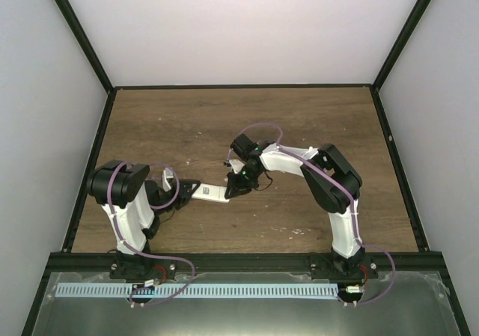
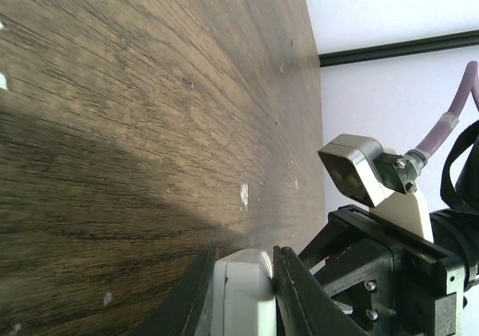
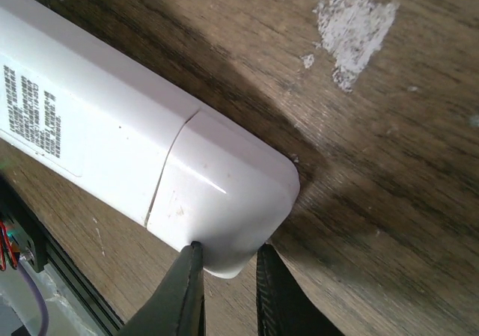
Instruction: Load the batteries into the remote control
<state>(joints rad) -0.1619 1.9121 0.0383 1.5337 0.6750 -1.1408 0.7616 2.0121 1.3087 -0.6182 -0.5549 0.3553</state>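
Note:
The remote control [image 1: 209, 194] is a white slab held level between both arms, low over the wooden table. My left gripper [image 1: 185, 194] is shut on its left end; in the left wrist view the white end [image 2: 243, 295] fills the gap between the two fingers of that gripper [image 2: 243, 276]. My right gripper [image 1: 233, 190] is at the other end. In the right wrist view the remote [image 3: 112, 126] shows its labelled back, with the battery cover [image 3: 224, 194] in place, and the narrow jaws of the gripper [image 3: 228, 265] pinch the cover's rounded corner. The batteries are out of view.
The brown wooden table [image 1: 247, 119] is boxed in by black frame rails and white walls. A white scuff mark [image 3: 355, 29] lies on the wood just beyond the remote's end. A metal rail [image 1: 224, 263] runs along the near edge at the arm bases.

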